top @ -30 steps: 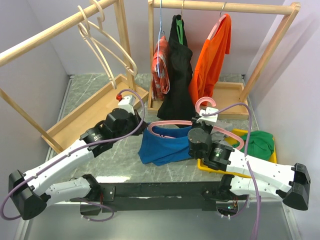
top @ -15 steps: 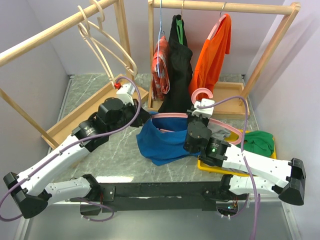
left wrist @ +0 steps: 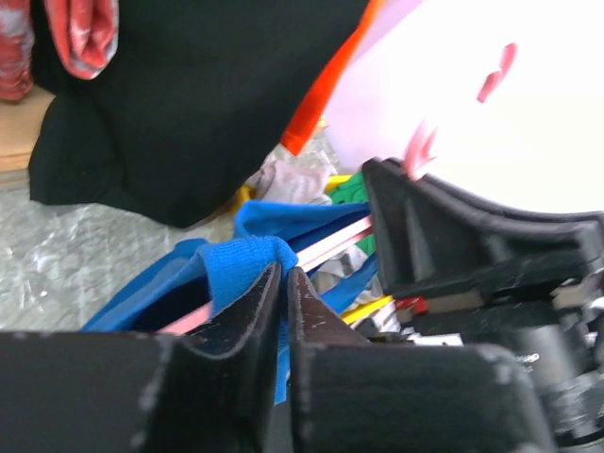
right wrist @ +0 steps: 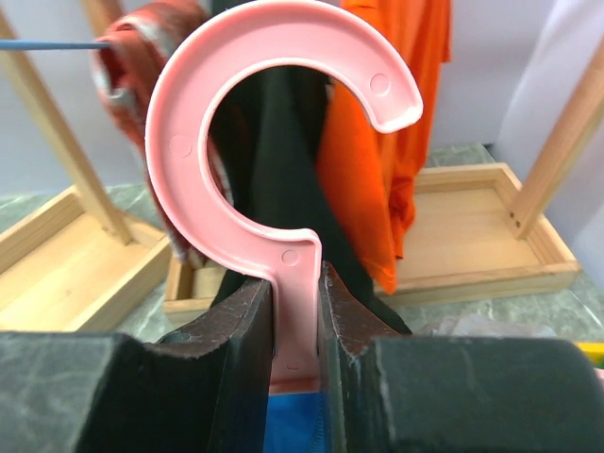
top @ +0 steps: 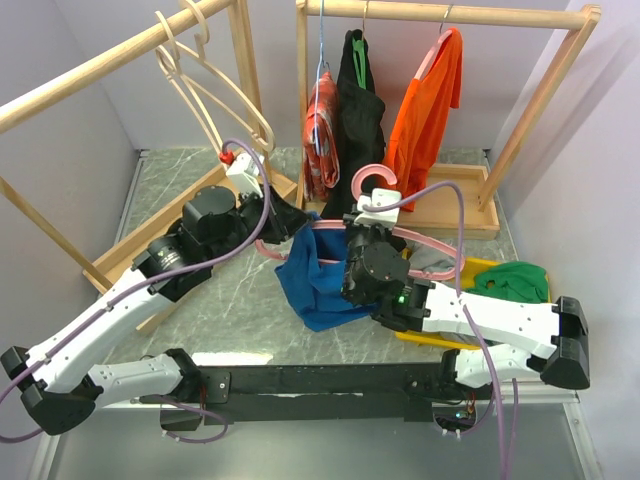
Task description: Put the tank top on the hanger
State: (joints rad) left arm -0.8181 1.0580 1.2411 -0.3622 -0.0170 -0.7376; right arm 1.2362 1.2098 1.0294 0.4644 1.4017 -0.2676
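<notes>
A: So, where's the tank top (top: 312, 285)?
B: Partly threaded on the hanger (right wrist: 175, 142), whose neck the right end effector (right wrist: 295, 321) clamps; left end effector (left wrist: 285, 283) pinches its hem.
A: Advice?
B: Stretch that hem over the hanger's free arm, gently.

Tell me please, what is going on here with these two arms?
The right end effector grips the thin pink plastic hanger just below its hook. The left end effector pinches an edge of the soft royal-blue tank top. One hanger arm seems to run inside the garment; the top is not fully on yet.
</notes>
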